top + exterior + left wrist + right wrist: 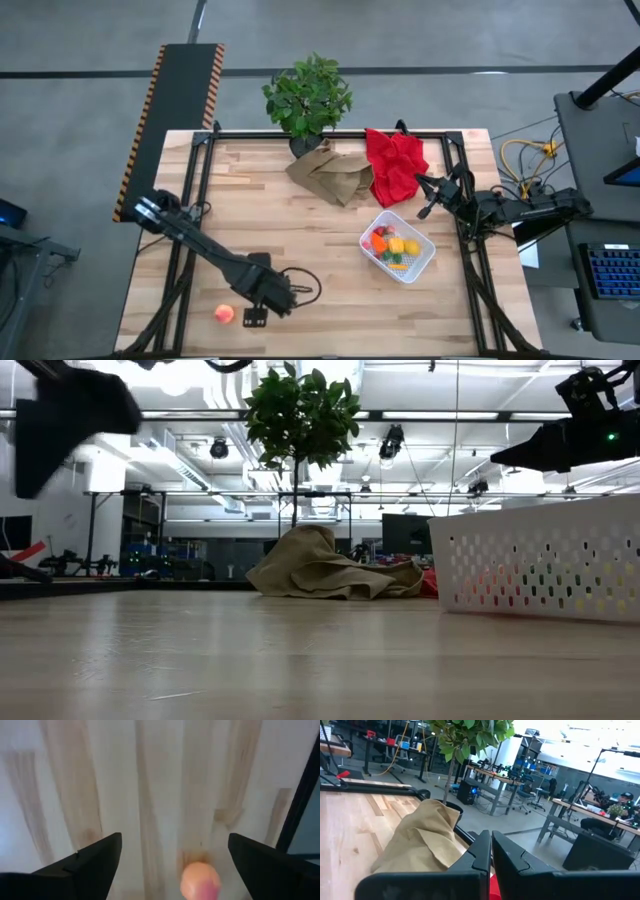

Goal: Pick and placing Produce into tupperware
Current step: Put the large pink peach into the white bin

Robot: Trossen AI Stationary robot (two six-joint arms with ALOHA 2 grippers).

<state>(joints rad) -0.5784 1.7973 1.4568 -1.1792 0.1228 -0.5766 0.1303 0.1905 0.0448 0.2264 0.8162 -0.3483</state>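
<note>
A pink-orange peach [224, 314] lies on the wooden table near its front left corner. It also shows in the left wrist view [200, 880]. My left gripper [255, 319] hangs open above the table beside the peach. In its wrist view [175, 840] the peach lies between the two spread fingers, untouched. The white tupperware [424, 262] stands on the table's right half and holds a yellow lemon [411, 247], an orange fruit, a red piece and a green piece. My right gripper [428, 197] waits shut, raised beyond the tupperware's far right side.
A potted plant [308, 95] stands at the table's far edge. A crumpled brown paper bag [330, 172] and a red cloth [396, 165] lie in front of it. The table's front edge is close in front of the peach. Bare wood lies between the peach and the tupperware.
</note>
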